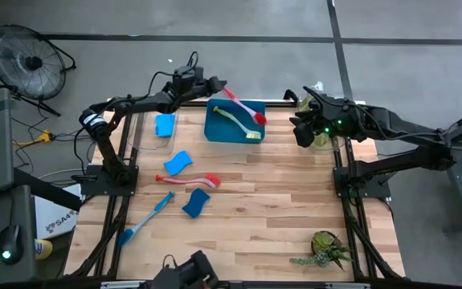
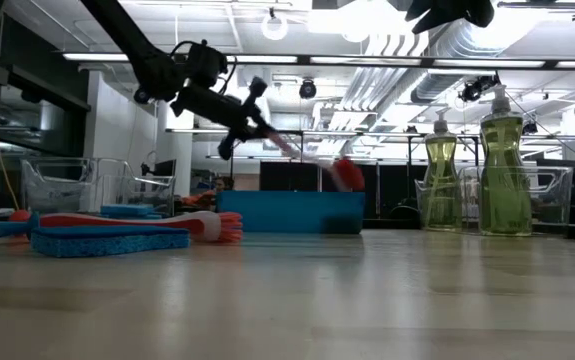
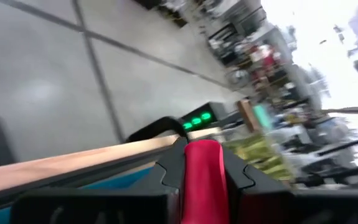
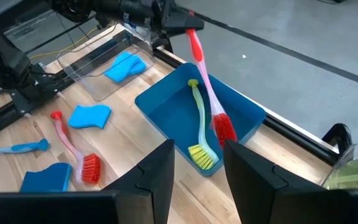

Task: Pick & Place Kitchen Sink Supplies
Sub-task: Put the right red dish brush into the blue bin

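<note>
My left gripper (image 1: 217,87) is at the far edge of the table, shut on a pink-red dish brush (image 1: 245,106) that slants down over the blue tray (image 1: 214,128). A yellow-green brush (image 1: 239,124) lies inside that tray. A second pink-red brush (image 1: 190,181), a blue brush (image 1: 146,217) and two blue sponges (image 1: 177,163) (image 1: 196,202) lie flat on the table. A third sponge (image 1: 165,124) lies in a clear container. My right gripper (image 4: 197,180) hovers open, high over the far right, above the bottles (image 2: 505,165) of yellow-green liquid. My left gripper pinches the pink-red brush by the free end of its handle (image 3: 203,177) between its two fingers, which lie along the handle. It comes from the table's left, slanting down. The brush is lifted clear, tilted, with its bristle head (image 4: 224,130) low over the tray.
A spiky green plant (image 1: 323,249) stands near the table's near right corner. Two bottles stand in clear bins (image 2: 557,200) at the far right. Clear containers (image 2: 67,185) sit at the far left. Bare wood spans the table's middle and near right.
</note>
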Motion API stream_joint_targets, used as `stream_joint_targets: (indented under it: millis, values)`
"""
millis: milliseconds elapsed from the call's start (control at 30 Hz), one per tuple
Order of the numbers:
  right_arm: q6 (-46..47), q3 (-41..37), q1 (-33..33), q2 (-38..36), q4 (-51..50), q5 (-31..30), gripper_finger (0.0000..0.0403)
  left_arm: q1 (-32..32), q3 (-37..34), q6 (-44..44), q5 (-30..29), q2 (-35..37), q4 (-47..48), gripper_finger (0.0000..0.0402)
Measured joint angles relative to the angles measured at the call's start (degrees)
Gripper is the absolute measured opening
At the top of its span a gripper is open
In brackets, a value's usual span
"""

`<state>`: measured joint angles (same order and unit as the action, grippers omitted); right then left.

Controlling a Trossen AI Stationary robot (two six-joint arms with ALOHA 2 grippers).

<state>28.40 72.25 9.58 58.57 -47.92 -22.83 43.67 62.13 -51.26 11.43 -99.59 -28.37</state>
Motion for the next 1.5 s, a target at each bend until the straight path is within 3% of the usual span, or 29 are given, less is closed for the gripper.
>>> stream_joint_targets:
  millis: [200,500,633,1167,1500]
  values:
    - [0.09,0.02,0.01,0.06,-0.11,-0.24,0.013,-1.2,0.0,-2.83,0.82,0.0,-4.08,0.0037]
    - [0.09,0.04,0.01,2.15,-0.84,0.11,0.013,-3.38,0.0,-0.51,-2.3,0.0,3.89,0.0037]
    - [0.11,0.04,0.0,3.39,-1.62,1.22,0.013,-3.08,0.0,0.01,-2.84,0.0,1.56,0.0037]
    - [-0.07,0.04,0.05,5.18,-2.86,1.33,0.013,-2.04,0.11,4.35,1.36,0.11,8.64,0.0038]
    - [0.06,0.04,0.15,5.17,-2.86,1.33,0.013,-2.04,0.09,5.19,2.05,0.11,14.47,0.0177]
